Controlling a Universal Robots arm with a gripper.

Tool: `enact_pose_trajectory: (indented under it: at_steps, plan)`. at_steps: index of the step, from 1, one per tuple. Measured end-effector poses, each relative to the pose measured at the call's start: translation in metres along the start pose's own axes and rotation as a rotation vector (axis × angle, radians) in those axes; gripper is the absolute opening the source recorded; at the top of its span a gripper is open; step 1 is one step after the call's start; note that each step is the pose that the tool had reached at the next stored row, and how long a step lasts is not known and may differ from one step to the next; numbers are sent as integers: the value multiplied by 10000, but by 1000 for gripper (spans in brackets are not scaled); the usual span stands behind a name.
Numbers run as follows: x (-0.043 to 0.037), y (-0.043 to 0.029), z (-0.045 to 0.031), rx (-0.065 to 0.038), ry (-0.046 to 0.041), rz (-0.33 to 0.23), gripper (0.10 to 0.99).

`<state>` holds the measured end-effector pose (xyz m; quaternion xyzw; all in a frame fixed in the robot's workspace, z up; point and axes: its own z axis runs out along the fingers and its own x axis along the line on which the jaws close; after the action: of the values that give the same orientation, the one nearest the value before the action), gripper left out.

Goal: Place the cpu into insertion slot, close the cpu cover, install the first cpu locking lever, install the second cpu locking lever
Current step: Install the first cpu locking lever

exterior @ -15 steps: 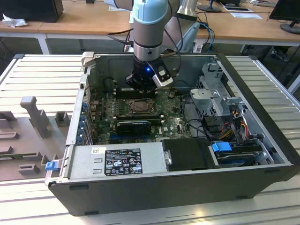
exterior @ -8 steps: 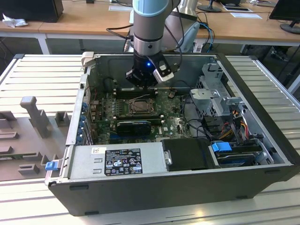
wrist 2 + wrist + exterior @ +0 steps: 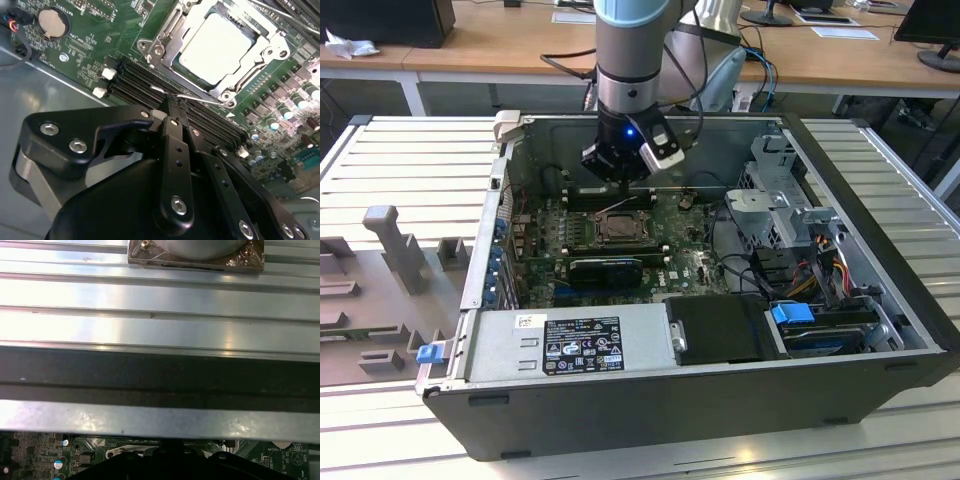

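The pale cpu lies flat in the insertion slot on the green board. The silvery cpu cover is folded down over it, framing the chip. A thin wire locking lever runs along the socket's edge beside the memory slots. In the exterior view it rises at a slant toward my gripper. In the second wrist view my gripper is shut, its black fingertips pressed together and touching the lever wire. The gripper hangs just behind the socket, low inside the case.
The open computer case walls in the board. Black memory slots and a coin battery lie close by. A power supply is in front, and a drive cage with cables on the exterior view's right. A grey moulded tray lies outside the case.
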<state>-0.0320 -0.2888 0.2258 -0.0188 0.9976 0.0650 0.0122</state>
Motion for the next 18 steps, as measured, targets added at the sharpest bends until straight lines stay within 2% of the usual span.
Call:
enact_pose_trajectory:
  at_steps: [8, 16, 18]
  plan:
    - [-5, -22, 6, 1, 2, -2, 106]
    - [-99, -41, 128, 10, 44, 6, 106]
    - [-102, -44, 149, 13, 46, 7, 106]
